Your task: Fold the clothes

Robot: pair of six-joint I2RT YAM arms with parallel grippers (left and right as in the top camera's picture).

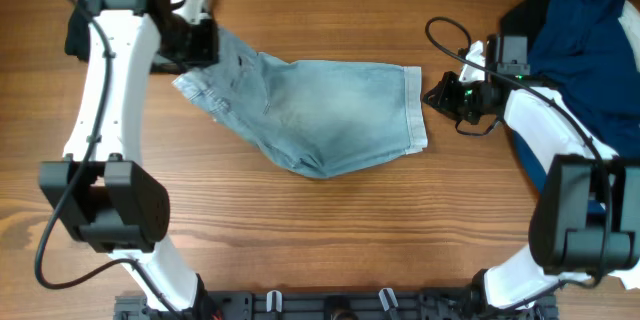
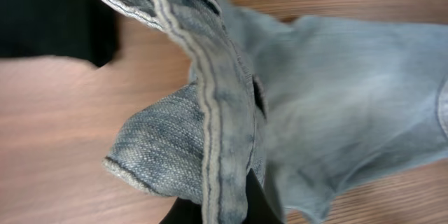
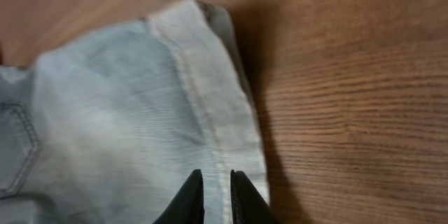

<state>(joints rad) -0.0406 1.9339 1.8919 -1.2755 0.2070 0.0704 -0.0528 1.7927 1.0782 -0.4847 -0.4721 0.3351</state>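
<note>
Left tool [image 1: 205, 48] tips hidden by jeans [image 1: 320, 110]; navy garment [image 1: 585, 20] cut by frame edge.

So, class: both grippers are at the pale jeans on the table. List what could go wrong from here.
1. The right gripper could pinch only the hem at the edge of the jeans; it may slip when lifted.
2. The left gripper grips a bunched waistband, so the fold could come out skewed.
3. A black garment lies close beside that grip and might get dragged.

one jeans [image 1: 330, 110], one navy garment [image 1: 585, 20], two arms [image 1: 100, 90] [image 1: 545, 125]
</note>
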